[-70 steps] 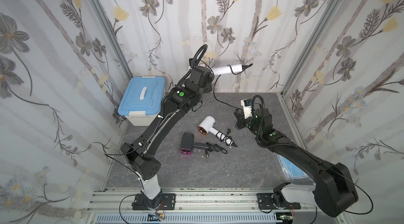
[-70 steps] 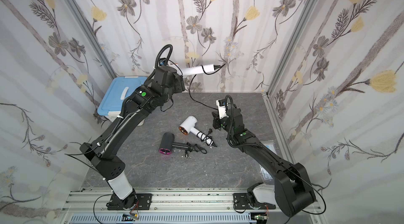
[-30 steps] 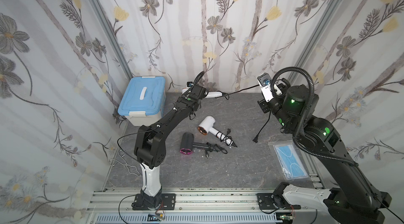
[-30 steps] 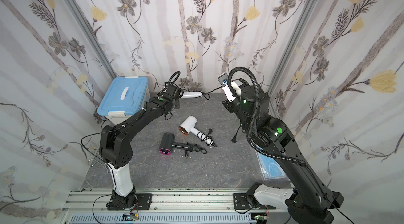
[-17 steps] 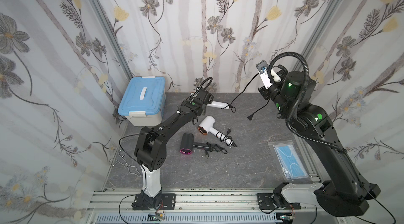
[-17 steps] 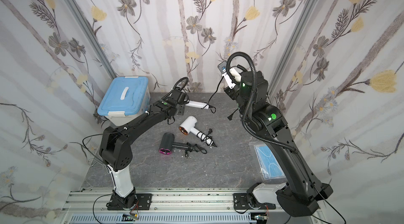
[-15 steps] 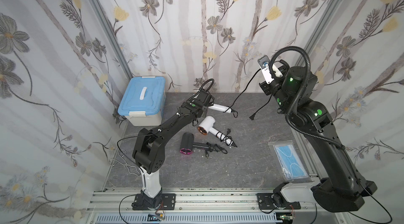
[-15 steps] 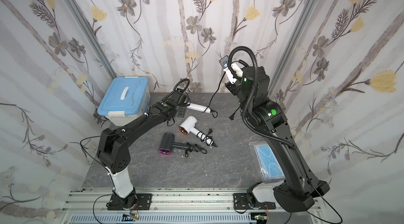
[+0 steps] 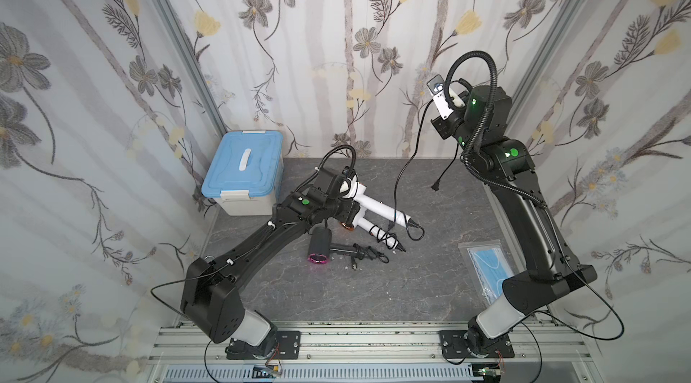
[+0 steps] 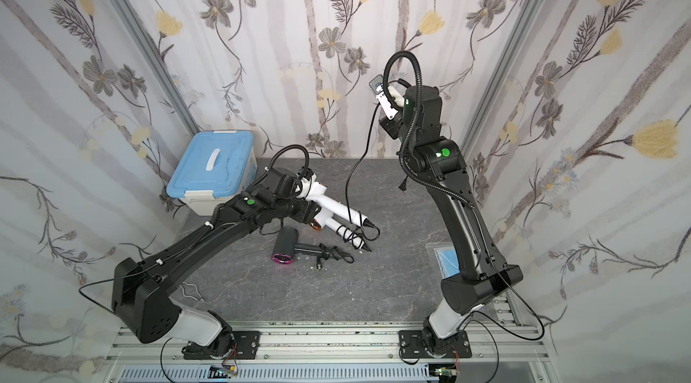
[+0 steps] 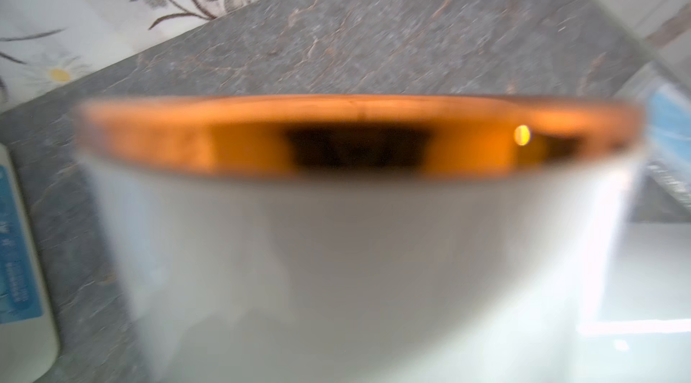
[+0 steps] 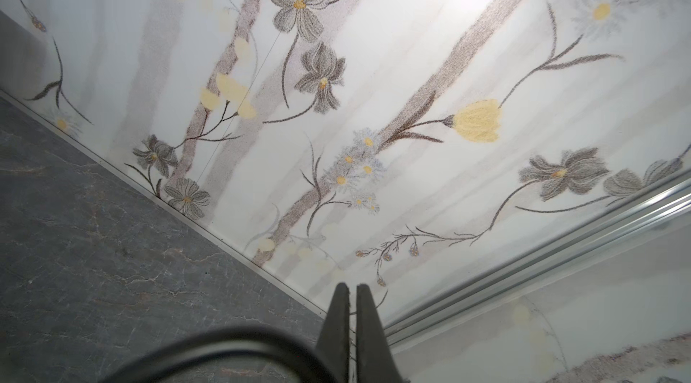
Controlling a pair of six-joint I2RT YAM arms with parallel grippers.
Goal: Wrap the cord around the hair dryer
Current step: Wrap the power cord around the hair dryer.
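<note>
**Top views.** In both top views the white hair dryer (image 9: 377,206) (image 10: 336,209) is shown grasped at its head by the left gripper (image 9: 346,194) (image 10: 303,190), above the middle of the bench (image 9: 374,287), well clear of the blue-lidded box (image 9: 243,171) that stands in the back-left corner. The black cord (image 9: 411,153) (image 10: 351,175) is seen rising from the handle's end to the right gripper (image 9: 435,119) (image 10: 383,123), which is raised well above the bench near the back edge and clenched on the cord. The plug (image 9: 435,186) (image 10: 403,187) is left hanging free below it. A second white dryer (image 9: 370,228) and a black dryer (image 9: 321,246) are laid near the bench's middle, and a mask packet (image 9: 490,265) lies at the right edge.

**Left wrist view.** The frame is filled by the blurred white barrel of the hair dryer (image 11: 355,250), edged by an orange rim; the jaws themselves are hidden.

**Right wrist view.** The right gripper (image 12: 350,295) is shown with its fingers (image 12: 338,325) pressed almost together, and the cord (image 12: 224,340) is seen as a blurred dark loop beside them.
</note>
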